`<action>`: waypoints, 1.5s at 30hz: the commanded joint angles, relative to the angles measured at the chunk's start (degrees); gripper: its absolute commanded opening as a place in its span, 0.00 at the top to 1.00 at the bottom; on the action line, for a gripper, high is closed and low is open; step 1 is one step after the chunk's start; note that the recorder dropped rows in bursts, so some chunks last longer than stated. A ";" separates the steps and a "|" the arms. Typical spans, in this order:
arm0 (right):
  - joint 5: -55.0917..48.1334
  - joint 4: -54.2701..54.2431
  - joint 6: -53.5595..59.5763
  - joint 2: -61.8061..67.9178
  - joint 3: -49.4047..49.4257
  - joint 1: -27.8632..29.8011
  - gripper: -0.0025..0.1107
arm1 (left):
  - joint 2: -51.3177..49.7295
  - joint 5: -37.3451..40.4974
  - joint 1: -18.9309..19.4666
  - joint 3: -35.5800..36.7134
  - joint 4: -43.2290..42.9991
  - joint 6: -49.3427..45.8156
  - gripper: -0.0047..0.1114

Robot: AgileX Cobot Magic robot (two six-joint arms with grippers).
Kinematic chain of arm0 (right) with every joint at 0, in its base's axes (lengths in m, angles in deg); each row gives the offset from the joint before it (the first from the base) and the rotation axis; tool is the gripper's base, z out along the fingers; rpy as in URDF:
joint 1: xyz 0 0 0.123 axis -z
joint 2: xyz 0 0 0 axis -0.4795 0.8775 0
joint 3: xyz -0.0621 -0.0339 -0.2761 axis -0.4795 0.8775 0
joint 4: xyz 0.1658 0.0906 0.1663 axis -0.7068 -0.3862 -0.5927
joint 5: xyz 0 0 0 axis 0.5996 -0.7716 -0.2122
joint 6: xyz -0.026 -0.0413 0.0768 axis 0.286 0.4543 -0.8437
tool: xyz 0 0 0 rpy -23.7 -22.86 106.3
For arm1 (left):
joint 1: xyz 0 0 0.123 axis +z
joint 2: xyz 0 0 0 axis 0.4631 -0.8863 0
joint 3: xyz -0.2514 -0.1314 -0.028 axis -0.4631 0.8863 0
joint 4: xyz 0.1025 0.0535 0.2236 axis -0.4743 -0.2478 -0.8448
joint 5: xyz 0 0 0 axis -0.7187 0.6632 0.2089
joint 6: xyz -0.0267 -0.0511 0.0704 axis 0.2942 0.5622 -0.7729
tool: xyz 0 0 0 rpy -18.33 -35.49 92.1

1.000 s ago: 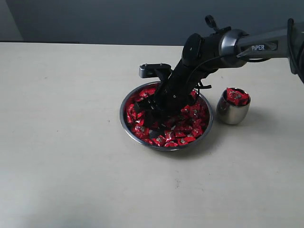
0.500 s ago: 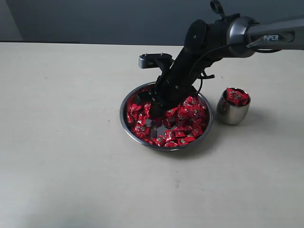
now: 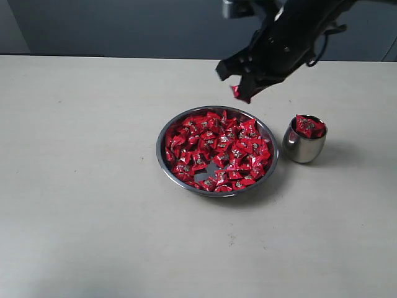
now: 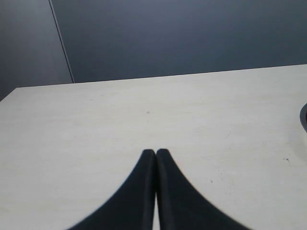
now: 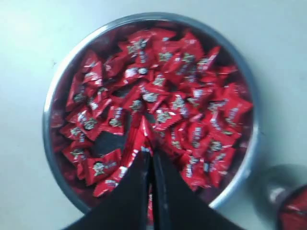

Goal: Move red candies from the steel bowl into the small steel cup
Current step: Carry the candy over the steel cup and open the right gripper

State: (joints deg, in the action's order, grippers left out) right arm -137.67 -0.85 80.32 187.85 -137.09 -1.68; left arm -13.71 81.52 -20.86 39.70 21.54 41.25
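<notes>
The steel bowl sits mid-table, full of red candies. High over the bowl's far rim my right gripper is shut on one red candy, which hangs from its tips. In the right wrist view that candy is pinched between the closed fingers of the right gripper, with the bowl and its candies below. The small steel cup stands right of the bowl with red candies heaped in it. My left gripper is shut and empty over bare table.
The cup shows blurred at the corner of the right wrist view. A dark wall runs behind the table's far edge. The bowl's rim just enters the left wrist view.
My right gripper was open down among the candies in the bowl; it closed on one and rose up and to the right, clear of the bowl.
</notes>
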 commanded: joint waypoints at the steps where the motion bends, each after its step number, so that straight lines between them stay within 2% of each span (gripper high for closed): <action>1: -1.88 1.61 -0.50 -2.58 0.21 7.42 0.98 | 0.27 -0.25 0.12 -0.48 -0.11 0.10 0.96; 6: -2.16 1.61 -0.14 -2.61 2.06 14.88 0.98 | 0.27 -0.25 0.12 -0.48 -0.11 0.10 0.96; 10: -0.95 1.35 -0.14 -2.61 6.25 18.06 0.98 | 0.27 -0.25 0.12 -0.48 -0.11 0.10 0.96; 17: 4.34 1.46 0.00 -1.94 12.79 18.58 0.98 | 0.27 -0.25 0.12 -0.48 -0.11 0.10 0.96; 34: 7.51 -1.93 0.00 3.74 13.07 18.58 0.98 | 0.27 -0.25 0.12 -0.48 -0.11 0.10 0.96; 36: 7.27 -1.93 0.00 3.80 13.07 18.58 0.94 | 0.27 -0.25 0.12 -0.48 -0.11 0.10 0.96; 42: 6.45 -1.93 0.12 3.47 13.07 18.58 0.69 | 0.27 -0.25 0.12 -0.48 -0.11 0.10 0.96; 45: 6.45 -1.93 0.12 2.66 13.07 18.58 0.68 | 0.27 -0.25 0.12 -0.48 -0.11 0.10 0.96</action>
State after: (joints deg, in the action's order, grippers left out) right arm -130.82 -2.74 79.98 191.60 -124.13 16.52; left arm -13.71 81.52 -20.86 39.70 21.54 41.25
